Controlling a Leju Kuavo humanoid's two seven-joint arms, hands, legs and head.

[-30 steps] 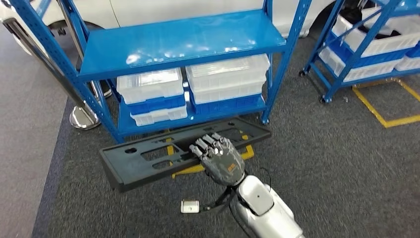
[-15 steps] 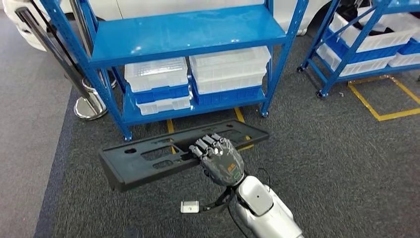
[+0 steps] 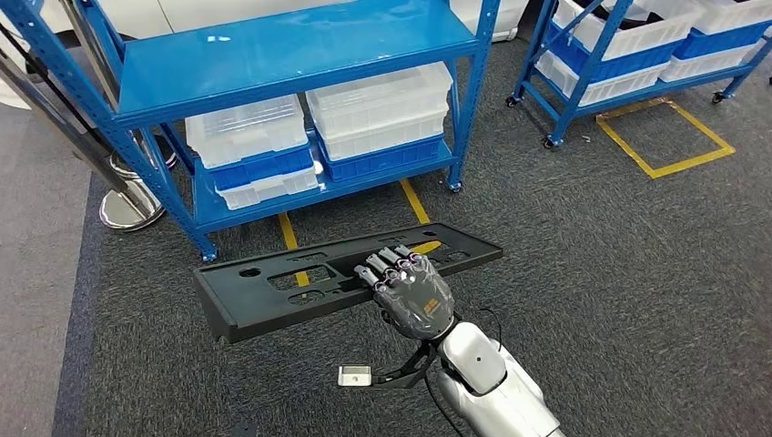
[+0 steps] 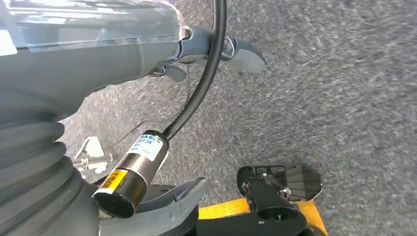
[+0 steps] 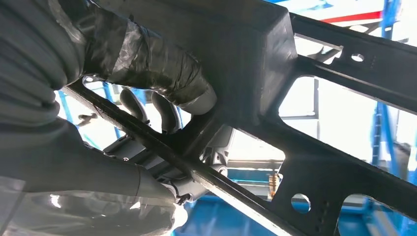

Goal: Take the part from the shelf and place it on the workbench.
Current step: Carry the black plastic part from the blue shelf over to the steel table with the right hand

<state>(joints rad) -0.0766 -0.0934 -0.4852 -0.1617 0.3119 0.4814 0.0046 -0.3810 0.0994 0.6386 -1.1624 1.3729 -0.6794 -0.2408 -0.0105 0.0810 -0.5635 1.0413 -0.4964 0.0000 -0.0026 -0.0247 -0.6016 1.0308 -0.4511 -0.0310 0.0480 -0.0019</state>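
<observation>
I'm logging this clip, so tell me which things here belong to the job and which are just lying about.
Job:
- black part, held by the right hand
- blue shelf

Lying about:
- white bins
- second blue rack
- yellow floor markings
- chrome post base
</observation>
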